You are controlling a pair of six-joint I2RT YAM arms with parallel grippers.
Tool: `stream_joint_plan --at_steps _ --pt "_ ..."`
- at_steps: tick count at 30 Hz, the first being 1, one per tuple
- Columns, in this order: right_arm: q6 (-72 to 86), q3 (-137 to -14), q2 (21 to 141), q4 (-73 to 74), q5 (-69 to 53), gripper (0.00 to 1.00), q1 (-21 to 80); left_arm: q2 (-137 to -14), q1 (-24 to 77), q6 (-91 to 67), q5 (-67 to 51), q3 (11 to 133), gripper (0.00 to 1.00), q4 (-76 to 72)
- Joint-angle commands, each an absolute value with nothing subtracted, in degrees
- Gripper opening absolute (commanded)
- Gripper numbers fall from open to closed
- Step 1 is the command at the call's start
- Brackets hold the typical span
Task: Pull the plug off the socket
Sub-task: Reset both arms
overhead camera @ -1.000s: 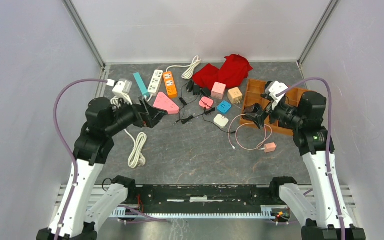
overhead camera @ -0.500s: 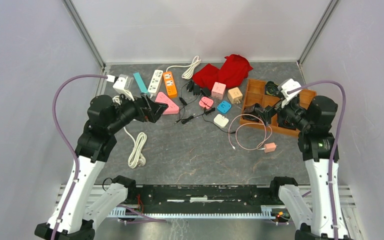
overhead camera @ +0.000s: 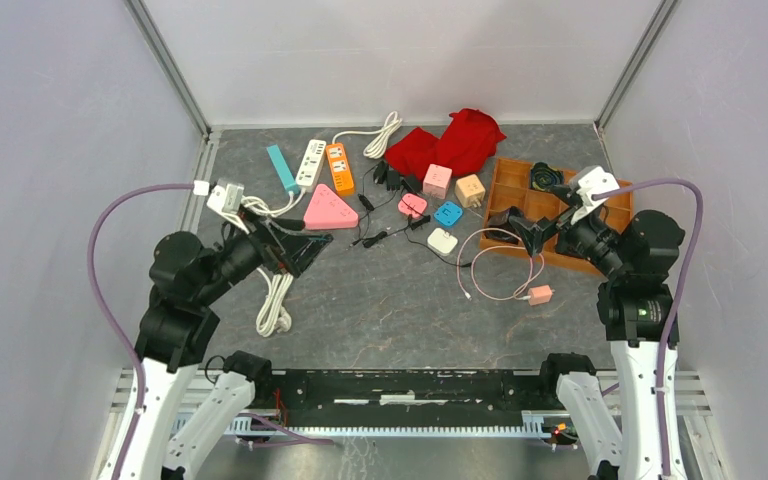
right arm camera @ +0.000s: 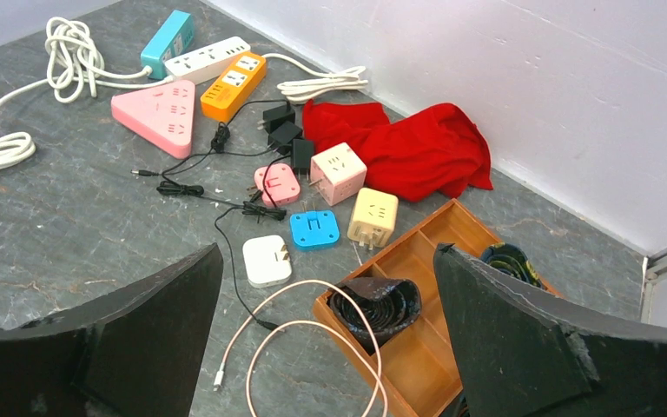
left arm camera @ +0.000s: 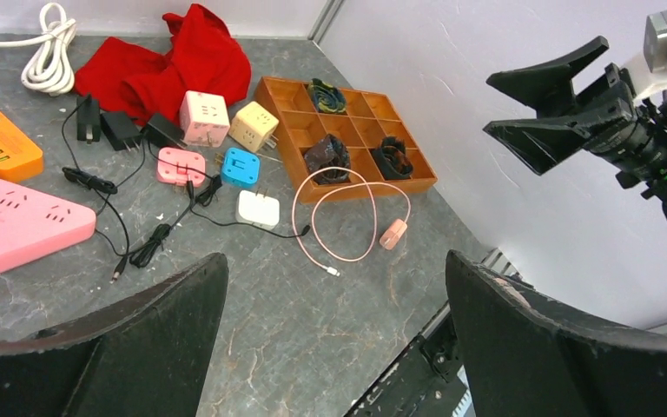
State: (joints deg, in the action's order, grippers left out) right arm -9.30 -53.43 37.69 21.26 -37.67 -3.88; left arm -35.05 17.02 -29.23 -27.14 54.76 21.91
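Wooden tray (left arm camera: 288,97), red cloth (right arm camera: 425,148) (soft, matt), veined stone-look table (right arm camera: 78,217).

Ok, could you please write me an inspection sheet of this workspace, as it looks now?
Surface: grey marbled table, things crowded on its far half.
Job's things: pink strip, orange strip, white strip; no plug seen in their sockets; which plug is meant, cannot tell.
Clutter: red cloth, wooden tray, pink cube, yellow cube.
Grippers: left gripper and right gripper open, holding nothing.
Cables: white cord, pink charger with cable, black leads.
Surroundings: plain white walls; metal corner rails; black panel with metal frame along the near edge.
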Motion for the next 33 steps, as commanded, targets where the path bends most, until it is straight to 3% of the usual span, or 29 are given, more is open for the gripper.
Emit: stream_joint_plan --at_steps 1,16,24,33 --pt "-7.29 -55.04 38.78 18.46 -38.91 0.98 -4.59 -32.28 17.14 -26.62 -24.53 56.51 1.00 28.17" --pt "-8.84 -54.64 38.57 19.53 -42.14 0.98 -8.04 -28.56 17.14 -22.30 -20.38 55.47 1.00 29.66" --pt "-10.19 -53.95 38.15 19.55 -47.15 0.98 -8.17 -23.37 17.14 -27.23 -23.67 48.90 1.00 17.61" --pt "-10.08 -54.75 38.77 19.18 -47.91 0.98 -8.17 -26.80 17.14 -22.35 -16.82 54.45 1.00 28.80"
